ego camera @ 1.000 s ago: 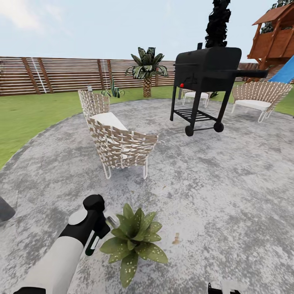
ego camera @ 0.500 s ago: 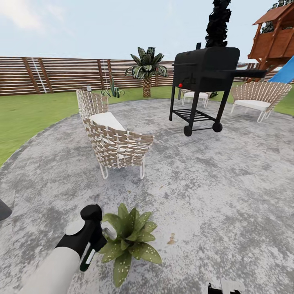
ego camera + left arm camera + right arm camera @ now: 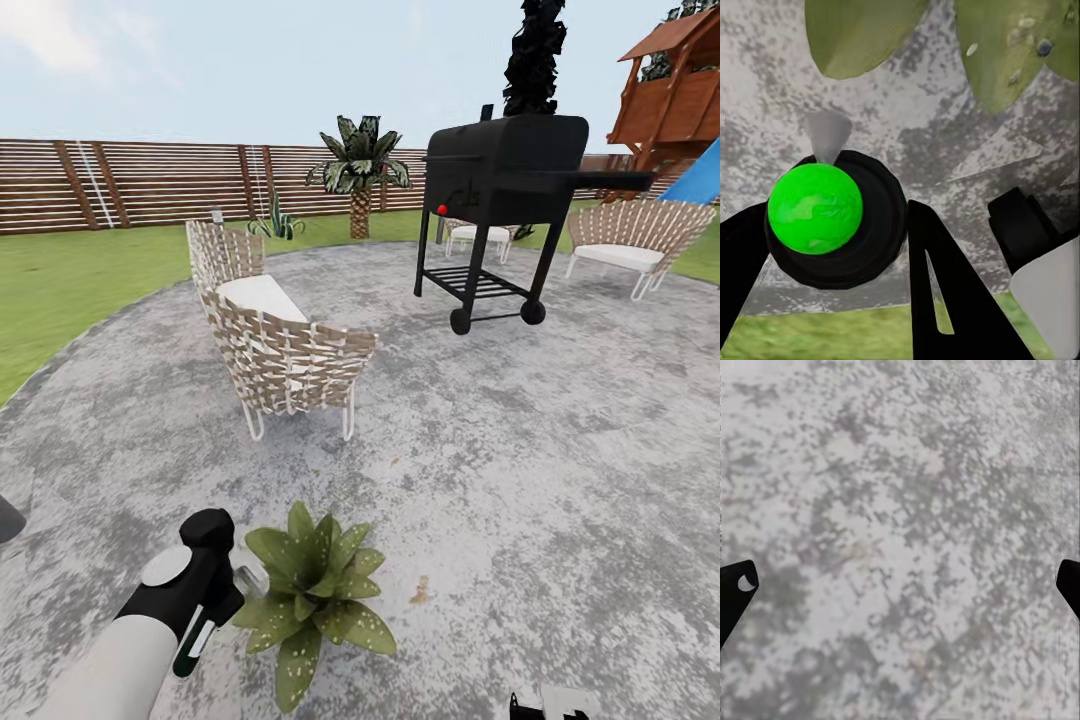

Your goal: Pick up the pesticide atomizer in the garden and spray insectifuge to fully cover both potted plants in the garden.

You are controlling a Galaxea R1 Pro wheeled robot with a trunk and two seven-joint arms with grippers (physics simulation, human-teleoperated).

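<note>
The left gripper [image 3: 832, 247] has slid left, clamping the green-knobbed spray bottle [image 3: 832, 217]; aim its nozzle over the near spotted green plant [image 3: 310, 590]. Right fingers [image 3: 736, 585] are wide.

Black grill [image 3: 495, 190] on wheels stands behind woven chair [image 3: 275, 335]. Second woven chair [image 3: 632, 238] right of it. Palm [image 3: 360, 170] near fence [image 3: 150, 182].

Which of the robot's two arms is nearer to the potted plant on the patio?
Left. The left gripper sits right beside the potted plant, against its leaves. The right gripper is lower, off toward the other side, well apart from it.
</note>
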